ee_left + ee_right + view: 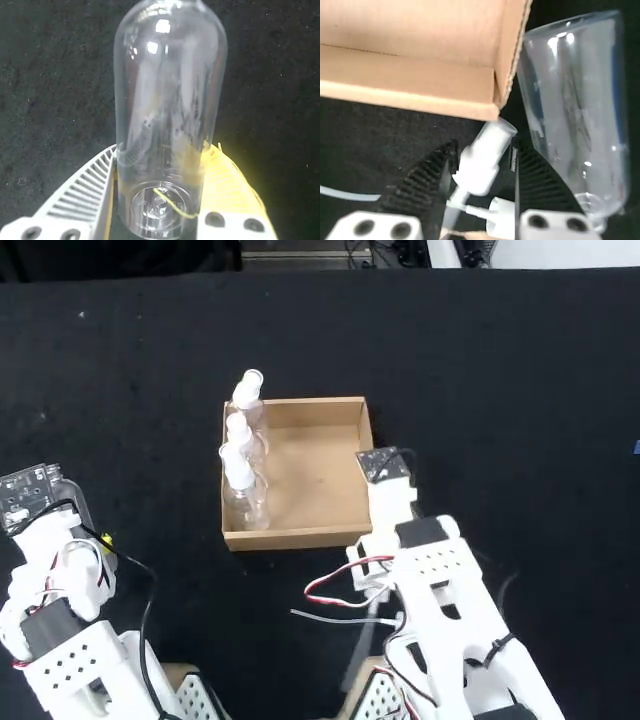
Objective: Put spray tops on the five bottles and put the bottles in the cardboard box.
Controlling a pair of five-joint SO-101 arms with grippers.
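Where black cloth covers the table [520, 360], a square cardboard box [320, 475] is seen with three clear capped bottles [244, 495] lined along one wall. One smooth clear bottle [167, 100] is clasped by the left gripper [165, 150]. A white spray top [482, 160] is between the right gripper's open fingers beside a fifth bottle [580, 115], just outside the box.

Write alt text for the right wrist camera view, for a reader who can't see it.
The right tool is open around a white spray top, just outside a corner of the cardboard box. A clear bottle is close beside the spray top, also outside the box, with the black table below.
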